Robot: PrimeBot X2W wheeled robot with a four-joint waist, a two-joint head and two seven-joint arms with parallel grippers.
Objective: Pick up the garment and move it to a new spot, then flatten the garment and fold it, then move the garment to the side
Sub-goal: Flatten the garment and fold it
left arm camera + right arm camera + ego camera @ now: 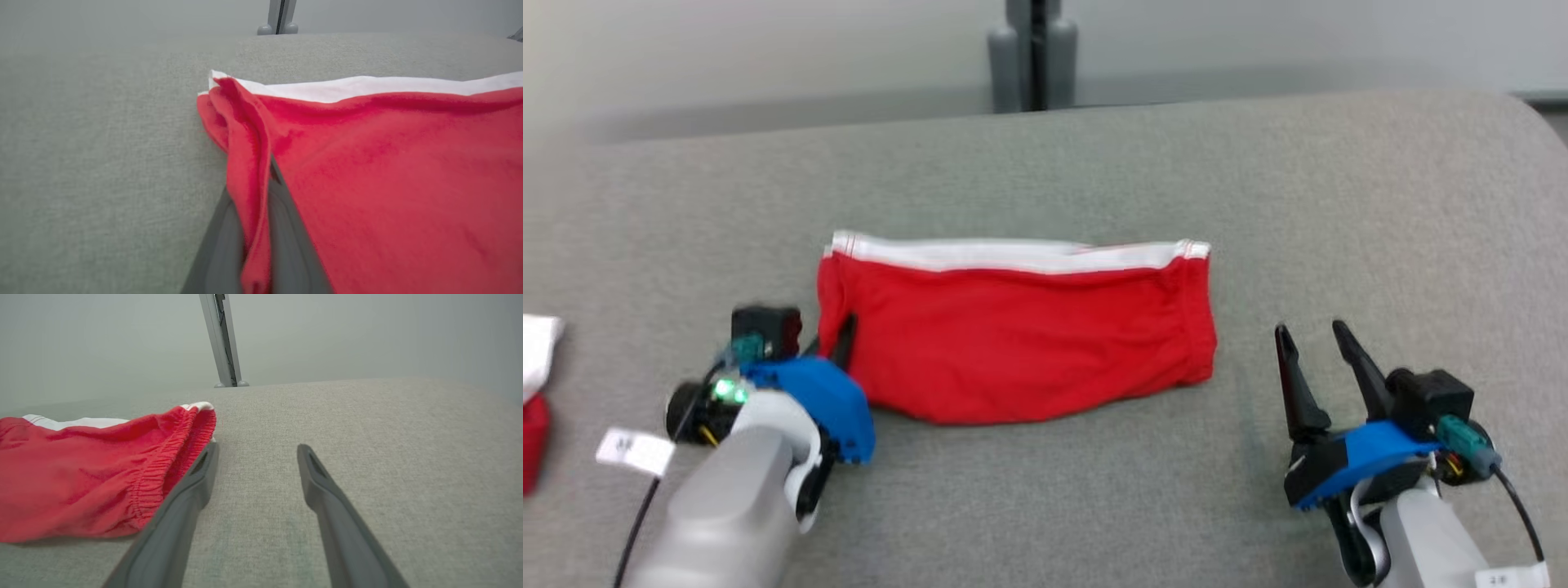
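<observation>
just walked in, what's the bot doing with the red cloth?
The left gripper has its jaws pinched on the left edge of the red cloth garment with the white waistband, which lies flat on the grey fabric-covered table. The right gripper sits just off the garment's right end, jaws open, holding nothing.

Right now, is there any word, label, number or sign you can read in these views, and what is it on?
Nothing can be read.
left tag, on the left arm's cable: dark marks, too blurred to read.
right tag, by the right arm: marks too blurred, cut off by the picture's edge.
garment: no print or label seen.
</observation>
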